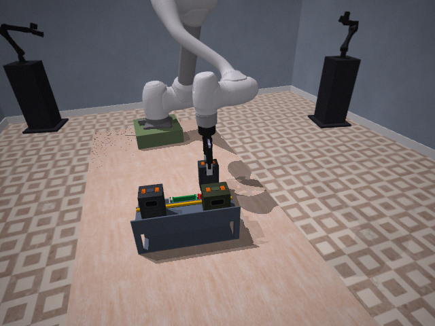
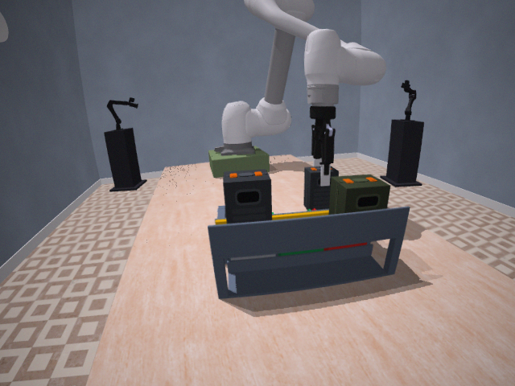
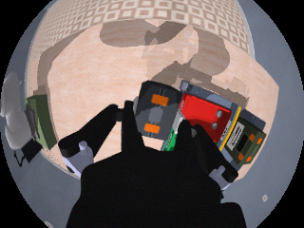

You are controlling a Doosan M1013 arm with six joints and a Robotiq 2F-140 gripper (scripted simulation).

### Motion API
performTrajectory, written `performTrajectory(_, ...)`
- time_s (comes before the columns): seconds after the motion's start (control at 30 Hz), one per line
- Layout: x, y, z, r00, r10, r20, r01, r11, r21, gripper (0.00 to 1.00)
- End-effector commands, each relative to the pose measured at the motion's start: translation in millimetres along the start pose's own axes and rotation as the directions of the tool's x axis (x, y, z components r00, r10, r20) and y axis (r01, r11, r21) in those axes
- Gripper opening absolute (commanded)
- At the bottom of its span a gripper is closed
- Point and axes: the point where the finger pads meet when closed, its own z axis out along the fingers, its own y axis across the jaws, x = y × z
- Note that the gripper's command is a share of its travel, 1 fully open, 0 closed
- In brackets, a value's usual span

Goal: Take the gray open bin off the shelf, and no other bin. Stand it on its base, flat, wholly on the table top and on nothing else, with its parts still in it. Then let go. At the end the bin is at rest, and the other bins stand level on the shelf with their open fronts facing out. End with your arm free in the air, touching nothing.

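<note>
From the top view, I have the gripper (image 1: 209, 170) (image 2: 321, 170) (image 3: 155, 107) clamped on 1 dark case (image 1: 204, 176) (image 2: 313, 195) (image 3: 157, 112) with 2 orange latches, upright on the robot's side of the shelf (image 1: 185, 233) (image 2: 307, 234) (image 3: 254, 116). Another dark case (image 1: 151, 202) (image 2: 248, 195) and 1 olive case (image 1: 215, 196) (image 2: 360, 194) (image 3: 243, 142) stand on top of the shelf, near opposite ends. The gray bin (image 1: 168, 200) is on the shelf, just a sliver showing beside the green bin (image 1: 184, 198) (image 3: 169, 143); a bit of the red bin (image 1: 199, 195) (image 3: 204, 114) shows further along.

In the exterior view, my 2 fingertips straddle the held case. The shelf hides its bottom, so I can't tell whether it touches the table (image 1: 217, 280) (image 2: 315, 340) (image 3: 85, 81). Gray, green and red strips line up inside the shelf opening.

In the wrist view, the held case sits between my 2 fingers, next to the red and green bins. I can't make out the gray bin here.
</note>
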Motion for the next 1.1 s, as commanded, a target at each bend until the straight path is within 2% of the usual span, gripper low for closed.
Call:
performTrajectory(0.0,-3.1,0.3,-0.1,1.0,-0.001,0.0,0.001,1.0,0.0,0.0)
performTrajectory(1.07,-10.7,1.4,-0.1,1.0,-0.001,0.0,0.001,1.0,0.0,0.0)
